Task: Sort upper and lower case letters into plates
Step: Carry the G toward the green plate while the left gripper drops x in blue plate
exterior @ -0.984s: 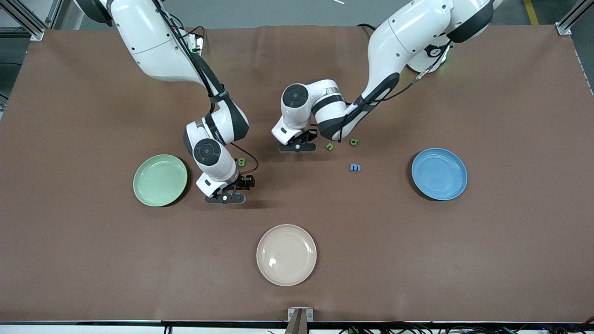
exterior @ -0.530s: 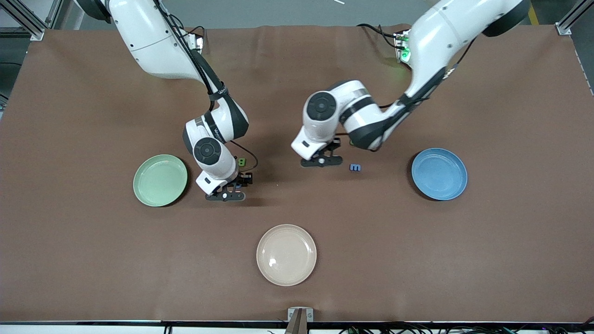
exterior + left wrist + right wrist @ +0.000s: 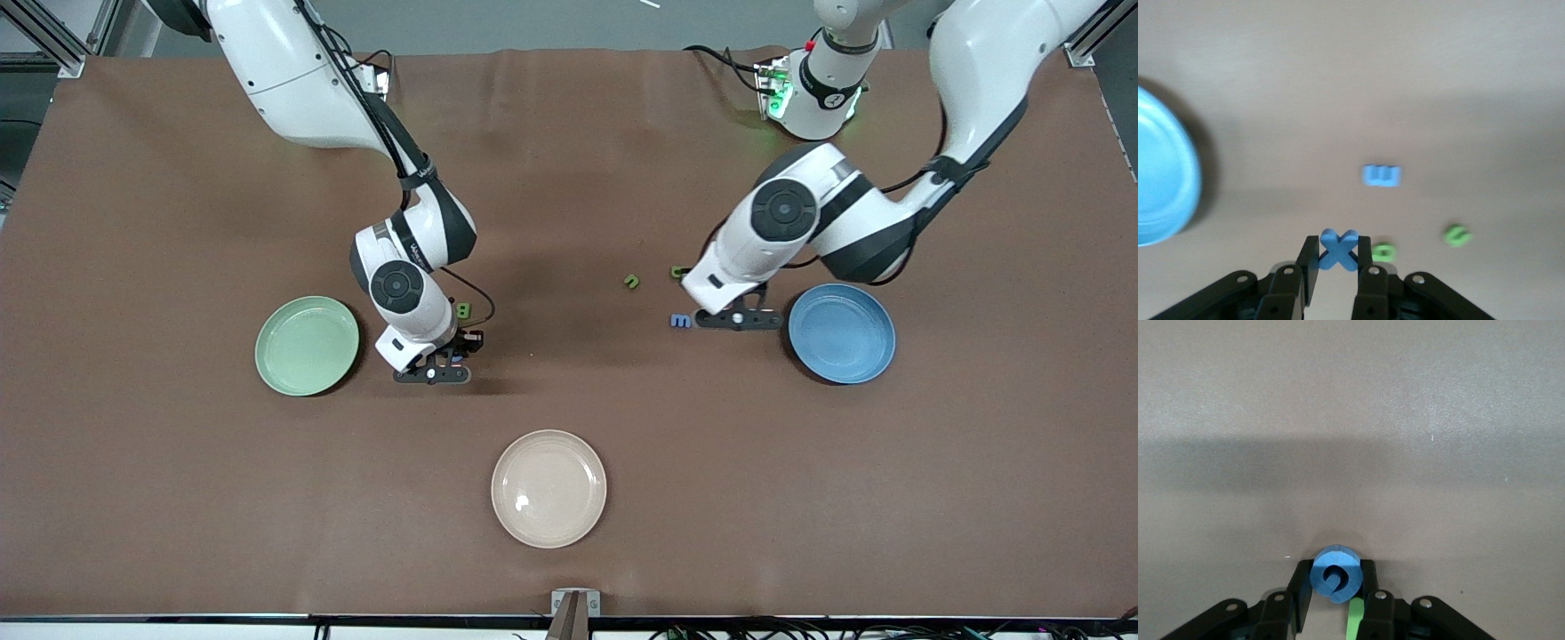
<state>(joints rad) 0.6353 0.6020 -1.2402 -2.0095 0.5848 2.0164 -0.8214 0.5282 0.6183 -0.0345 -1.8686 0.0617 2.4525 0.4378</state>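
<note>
Left claw (image 3: 1336, 267) is gripping a blue x (image 3: 1338, 248) beside the blue plate (image 3: 841, 333), awaiting release there; right claw (image 3: 1336, 600) is pinching a blue G (image 3: 1335, 575) at mid-frame.

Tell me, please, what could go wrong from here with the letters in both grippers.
The left gripper pinches the blue x only at its tips, beside the blue plate, not over it; the x might slip out short of the plate. That gripper is well above the blue m, which a sweep would clear. The right gripper grips a round blue letter by its edge, so it might twist loose on lifting.
</note>
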